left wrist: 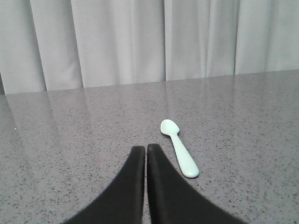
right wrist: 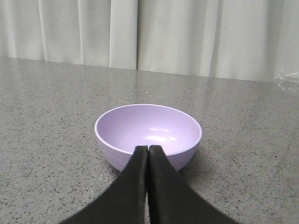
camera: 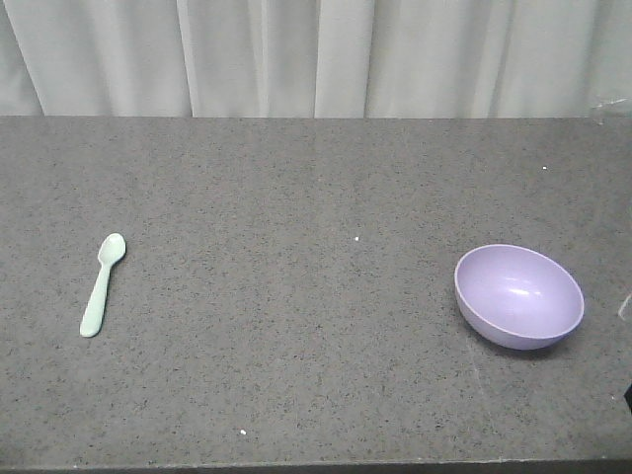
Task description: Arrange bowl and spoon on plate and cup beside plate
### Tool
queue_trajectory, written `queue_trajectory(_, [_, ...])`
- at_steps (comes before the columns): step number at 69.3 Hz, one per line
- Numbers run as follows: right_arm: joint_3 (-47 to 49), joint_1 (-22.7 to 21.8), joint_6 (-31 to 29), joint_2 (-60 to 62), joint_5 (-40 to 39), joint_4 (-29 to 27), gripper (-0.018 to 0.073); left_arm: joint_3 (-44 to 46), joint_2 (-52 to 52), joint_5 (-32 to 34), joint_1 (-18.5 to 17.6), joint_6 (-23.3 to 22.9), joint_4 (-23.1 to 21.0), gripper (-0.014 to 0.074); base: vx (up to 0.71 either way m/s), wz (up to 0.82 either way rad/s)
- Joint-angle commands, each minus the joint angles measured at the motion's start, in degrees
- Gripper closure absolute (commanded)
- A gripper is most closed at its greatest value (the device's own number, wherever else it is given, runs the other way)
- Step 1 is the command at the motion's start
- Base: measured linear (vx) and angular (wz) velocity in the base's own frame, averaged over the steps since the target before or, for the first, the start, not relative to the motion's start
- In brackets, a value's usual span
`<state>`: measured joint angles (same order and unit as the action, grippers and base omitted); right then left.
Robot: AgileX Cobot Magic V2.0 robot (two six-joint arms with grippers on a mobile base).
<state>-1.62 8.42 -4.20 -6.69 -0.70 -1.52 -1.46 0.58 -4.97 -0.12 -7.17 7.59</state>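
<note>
A pale mint-green spoon point(camera: 102, 285) lies flat at the left of the grey speckled table, scoop toward the curtain. In the left wrist view the spoon point(left wrist: 179, 154) rests just right of my left gripper point(left wrist: 145, 147), which is shut and holds nothing. A lavender bowl point(camera: 518, 296) sits upright at the right side of the table. Seen from the right wrist, the bowl point(right wrist: 148, 133) stands straight ahead of my right gripper point(right wrist: 148, 147), whose black fingers are pressed together, empty. The plate and the cup are out of view. Neither gripper shows in the front view.
The grey speckled table point(camera: 316, 197) runs back to a white curtain point(camera: 316, 54). Its front edge point(camera: 296, 464) lies along the bottom of the front view. A crumpled bit of clear plastic point(camera: 612, 104) sits at the far right back corner.
</note>
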Motion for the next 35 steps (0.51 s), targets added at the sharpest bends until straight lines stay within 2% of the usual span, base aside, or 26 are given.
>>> queue_trajectory(1, [-0.21, -0.23, -0.03, -1.08, -4.04, 0.4, 0.0565, 0.44, 0.86, 4.1, 0.12, -0.05, -0.33, 0.0603, 0.0, 0.0])
queue_trajectory(35, [1.37, -0.23, 0.46, -1.08, -5.24, -0.16, 0.0565, 3.2, 0.75, 3.63, 0.12, -0.66, -0.39, 0.0603, 0.0, 0.0])
